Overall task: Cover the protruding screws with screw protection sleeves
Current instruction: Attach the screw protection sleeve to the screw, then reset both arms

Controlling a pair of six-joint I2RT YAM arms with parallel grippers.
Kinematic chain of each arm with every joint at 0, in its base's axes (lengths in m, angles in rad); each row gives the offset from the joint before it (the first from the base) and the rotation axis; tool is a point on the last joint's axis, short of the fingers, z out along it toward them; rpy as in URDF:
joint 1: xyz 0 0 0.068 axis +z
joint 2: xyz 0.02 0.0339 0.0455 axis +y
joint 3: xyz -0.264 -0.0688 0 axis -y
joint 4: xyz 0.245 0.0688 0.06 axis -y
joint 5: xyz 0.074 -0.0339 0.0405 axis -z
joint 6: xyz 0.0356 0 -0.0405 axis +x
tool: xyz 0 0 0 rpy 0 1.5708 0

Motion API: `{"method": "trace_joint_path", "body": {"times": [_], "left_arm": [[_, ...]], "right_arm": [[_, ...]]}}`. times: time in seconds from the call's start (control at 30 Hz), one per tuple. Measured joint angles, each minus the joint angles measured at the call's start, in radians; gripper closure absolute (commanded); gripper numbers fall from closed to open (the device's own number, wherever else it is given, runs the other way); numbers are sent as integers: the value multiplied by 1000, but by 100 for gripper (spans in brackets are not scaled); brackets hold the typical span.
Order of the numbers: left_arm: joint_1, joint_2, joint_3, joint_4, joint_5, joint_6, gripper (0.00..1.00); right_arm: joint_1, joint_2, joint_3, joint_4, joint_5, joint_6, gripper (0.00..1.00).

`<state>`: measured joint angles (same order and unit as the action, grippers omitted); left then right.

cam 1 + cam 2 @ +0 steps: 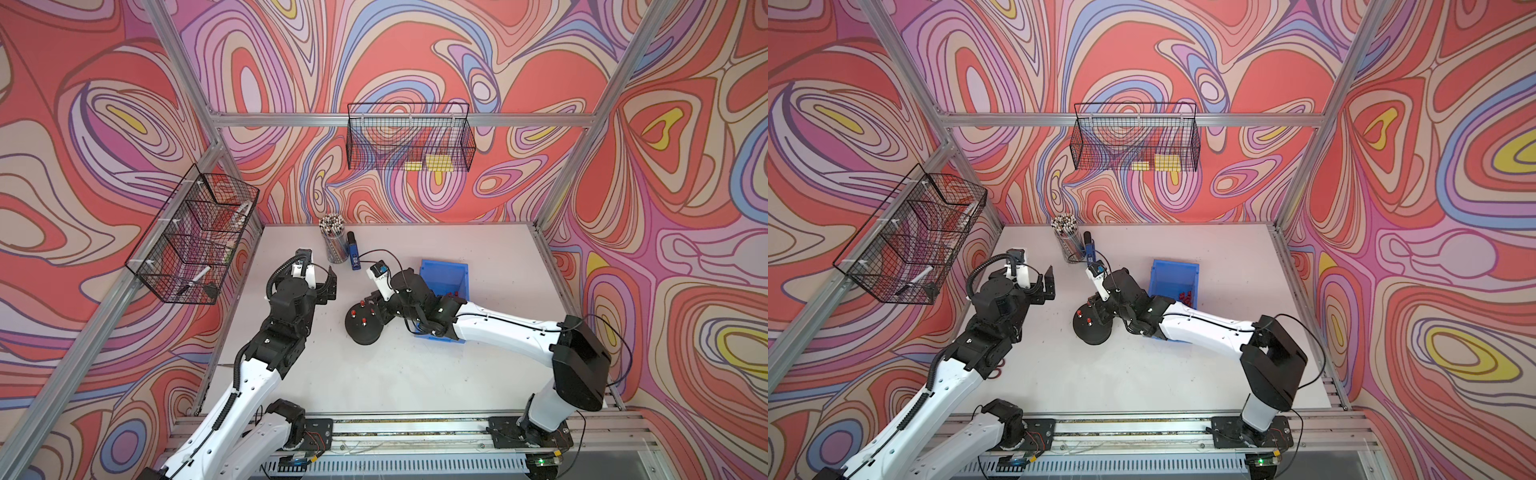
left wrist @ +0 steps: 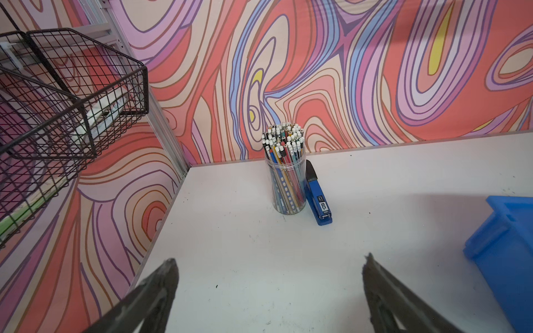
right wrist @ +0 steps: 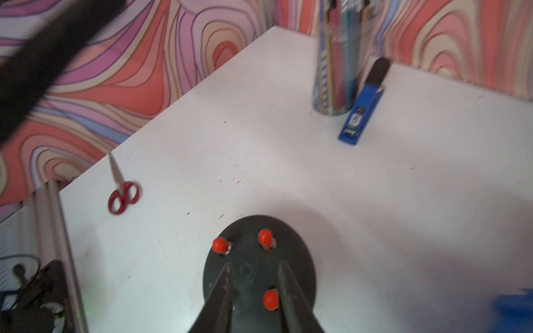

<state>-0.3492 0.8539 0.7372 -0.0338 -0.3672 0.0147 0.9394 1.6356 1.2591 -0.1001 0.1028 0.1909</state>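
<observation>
Over the black dome (image 1: 363, 334) near the middle of the white table (image 1: 436, 382): right claw (image 3: 255, 264), tilted down, fingers parted a little, pinching nothing. On the dome, red caps (image 3: 265, 238) standing upright over the screws (image 3: 229, 248), with only a silvery glint at the foot of two. Three caps plain from the right wrist: two just beyond the fingertips, one between the fingers and hard against one of them; touching or not, cannot tell.

Just right of the dome, under the right forearm, a blue bin (image 1: 442, 266) with more loose caps lying in its bottom. Well left of the dome, left claw (image 2: 269, 259), spread to its widest, holding nothing, hanging over bare table. Between the two claws, an open strip of tabletop.

By the far edge, left of centre, a clear jar of pencils (image 2: 285, 184) with a blue stapler (image 2: 318, 201) right beside it. Close to the left edge, red-handled scissors (image 3: 124, 197), lying flat. Nearer than the dome, open table up to the near rail. Right of the bin, bare surface out to the right edge. Above the left edge and on the far wall, black wire baskets (image 1: 195, 241), hanging above the tabletop.
</observation>
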Motion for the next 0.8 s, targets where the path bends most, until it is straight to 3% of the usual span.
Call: {"method": "trace_joint_path", "body": {"times": [0.2,0.3,0.43,0.63,0.8], "left_arm": [[38,98,28,9,-29,-44,1],[71,181,26,57,-53,-66,1],[125,296,-7,143,-106,-80,0],[188,416,-126,326,-154,-79,1],[201,480,-195,430,-125,-83,1]], "right_arm": [[-66,-130,46,-23,405,-103,65],[-227,-175,-18,-9,521,-114,63],[-468,-225,-254,80,643,-135,59],[-643,-201,-615,347,649,-190,59],[-663,-64,-689,597,618,-256,59]]}}
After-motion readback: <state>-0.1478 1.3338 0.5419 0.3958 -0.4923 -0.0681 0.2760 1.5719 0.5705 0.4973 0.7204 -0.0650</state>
